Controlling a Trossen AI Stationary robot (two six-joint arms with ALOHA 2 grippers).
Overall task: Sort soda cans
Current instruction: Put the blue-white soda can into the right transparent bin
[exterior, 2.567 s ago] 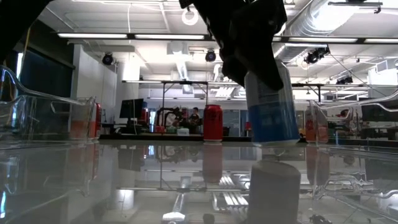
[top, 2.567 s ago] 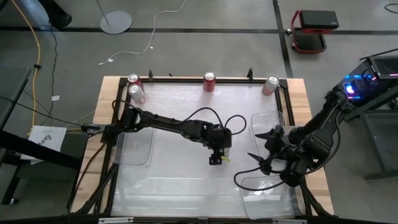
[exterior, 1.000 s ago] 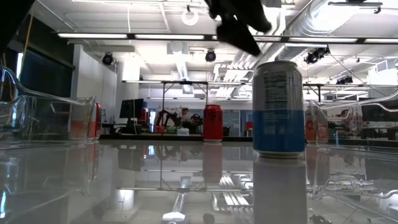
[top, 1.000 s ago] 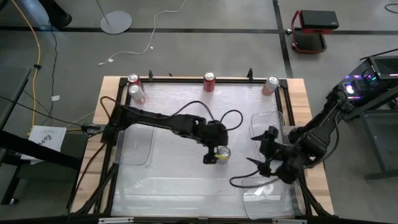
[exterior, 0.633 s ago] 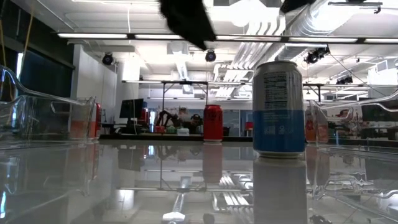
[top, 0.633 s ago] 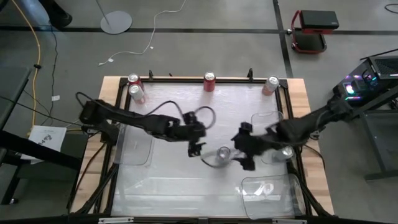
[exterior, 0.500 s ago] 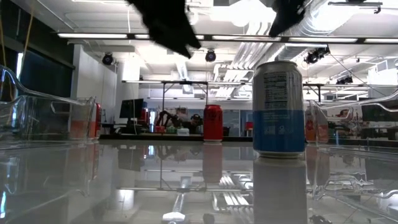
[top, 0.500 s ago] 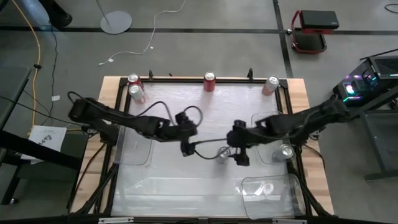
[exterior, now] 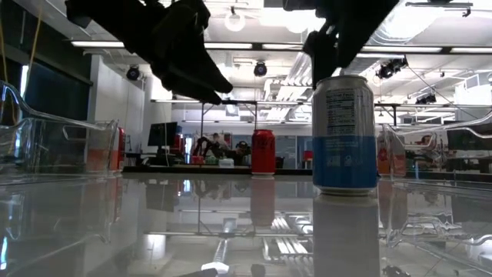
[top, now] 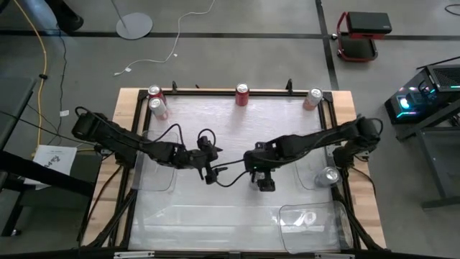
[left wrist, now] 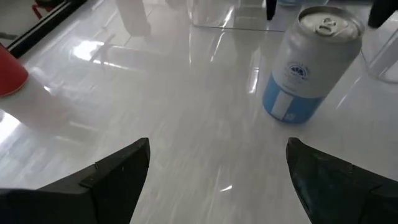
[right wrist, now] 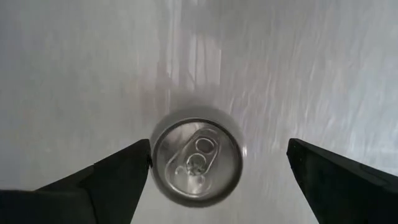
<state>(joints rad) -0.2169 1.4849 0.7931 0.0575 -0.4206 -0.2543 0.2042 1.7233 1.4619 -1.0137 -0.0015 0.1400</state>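
Observation:
A silver can with a blue band (exterior: 344,135) stands upright on its base at the table's middle; it also shows in the left wrist view as the can (left wrist: 311,65). My right gripper (top: 264,181) hangs open straight above it, and the right wrist view looks down on the can's top (right wrist: 196,162) between my fingers, which do not touch it. My left gripper (top: 208,173) is open, left of the can and clear of it. Two red cans (top: 242,93), (top: 154,91) and two pale ones (top: 157,106), (top: 313,97) stand along the far edge.
A silver can (top: 329,175) stands in the clear tray on the right (top: 305,144). Another clear tray (top: 154,169) lies on the left and a third (top: 309,219) near the right corner. A black frame (top: 201,91) rims the table. Bare surface lies between the trays.
My left gripper has drawn back from above the blue-banded can toward the table's left, staying open. My right arm has swung from the right tray toward the table's middle and now hangs over the can. The can was tilted in my left gripper's fingers and now stands upright, released.

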